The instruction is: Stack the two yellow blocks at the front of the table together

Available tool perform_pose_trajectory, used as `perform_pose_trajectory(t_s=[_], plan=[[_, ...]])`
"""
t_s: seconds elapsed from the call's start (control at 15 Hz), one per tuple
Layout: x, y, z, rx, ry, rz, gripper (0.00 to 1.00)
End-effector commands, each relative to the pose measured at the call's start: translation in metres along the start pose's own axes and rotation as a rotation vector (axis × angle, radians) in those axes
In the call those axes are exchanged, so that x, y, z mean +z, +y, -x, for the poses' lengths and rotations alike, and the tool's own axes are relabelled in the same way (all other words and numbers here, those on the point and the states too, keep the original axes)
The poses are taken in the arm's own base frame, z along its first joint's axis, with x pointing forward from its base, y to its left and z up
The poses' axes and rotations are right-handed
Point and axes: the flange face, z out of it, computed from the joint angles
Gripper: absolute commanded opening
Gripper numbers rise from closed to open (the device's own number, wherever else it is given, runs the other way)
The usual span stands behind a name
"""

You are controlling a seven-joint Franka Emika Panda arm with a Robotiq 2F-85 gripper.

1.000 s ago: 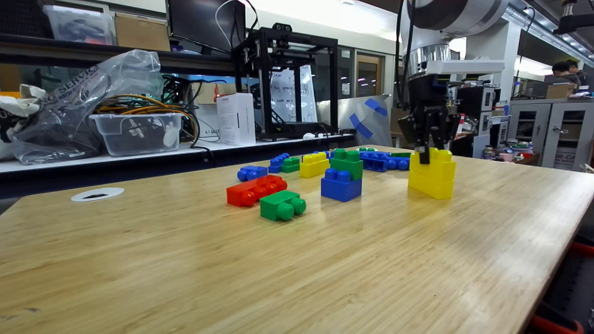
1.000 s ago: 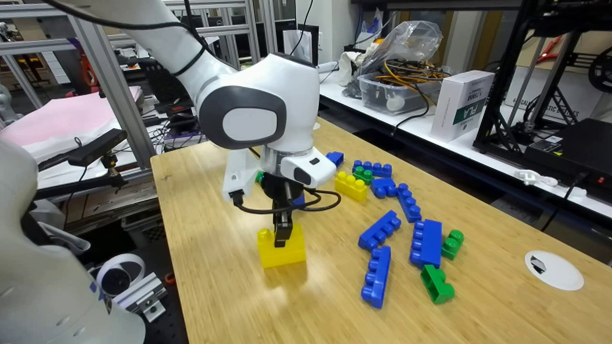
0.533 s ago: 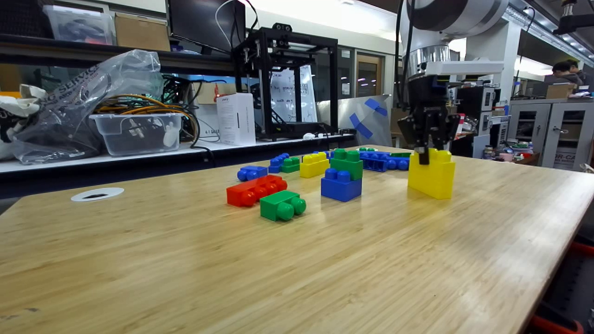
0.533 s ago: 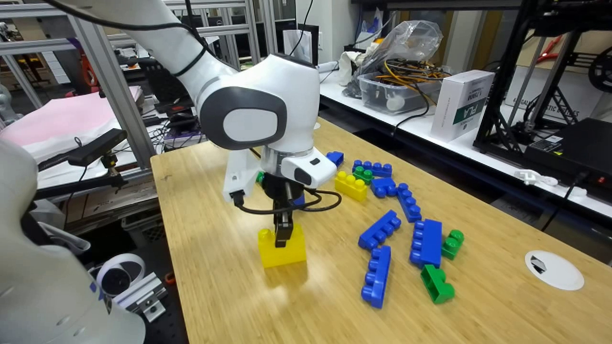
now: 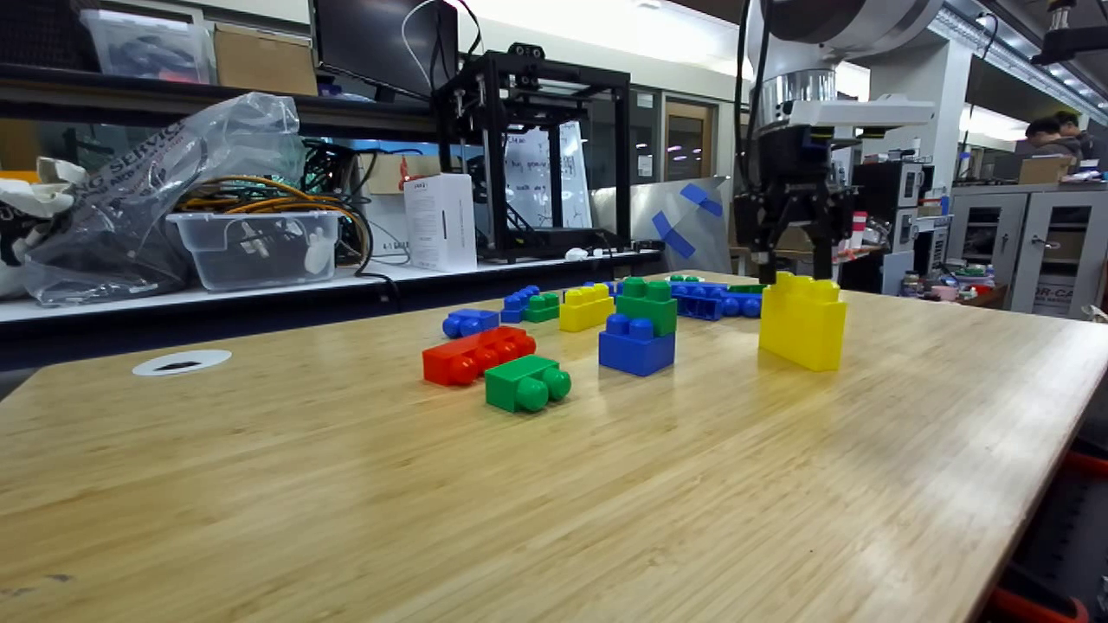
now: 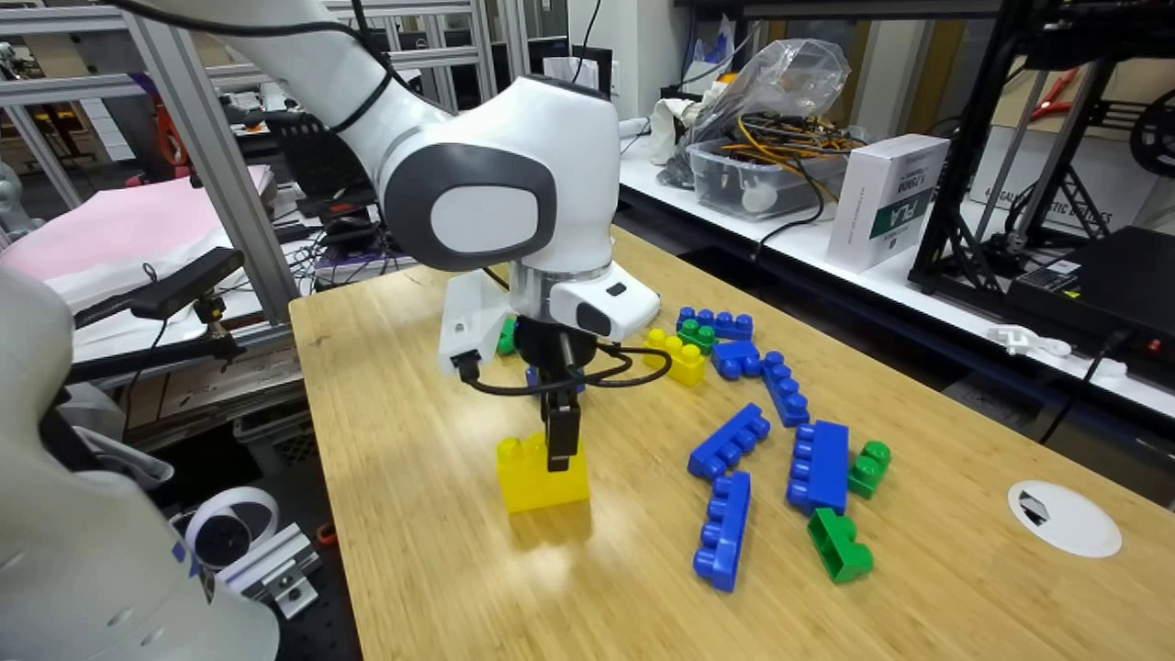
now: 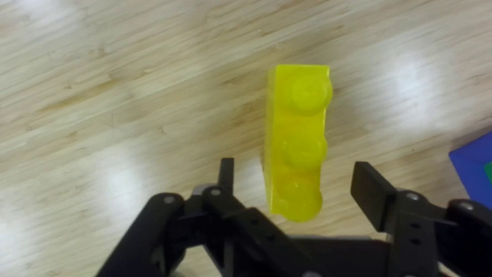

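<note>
On a light-brown wood-grain tabletop, two yellow studded plastic bricks stand stacked as a black robotic gripper hovers near their top, jaws wide apart, gripping nothing.

it seems a lab: well apart from the gripper stand a printer-like frame and grey cabinets.

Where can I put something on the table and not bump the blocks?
In an exterior view, there's bare table in front of the nearest green brick, and between the red brick and white disc. It's crowded around the unstacked yellow brick, near blue bricks. Avoid the stacked yellow blocks: the open gripper is close.
</note>
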Motion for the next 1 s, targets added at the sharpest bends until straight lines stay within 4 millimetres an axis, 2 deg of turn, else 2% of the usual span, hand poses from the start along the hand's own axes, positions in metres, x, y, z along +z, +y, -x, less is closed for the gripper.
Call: perform_pose_trajectory(t_s=[0.0,0.33,0.8,0.87,0.93], plan=[[-0.022,0.007,0.000,-0.012,0.039,0.003,1.00],[-0.058,0.015,0.004,-0.042,0.060,-0.015,1.00],[-0.096,0.032,0.016,-0.195,-0.034,-0.035,1.00],[-0.100,0.035,0.016,-0.212,-0.038,-0.040,1.00],[-0.095,0.030,0.016,-0.175,-0.011,-0.023,1.00]])
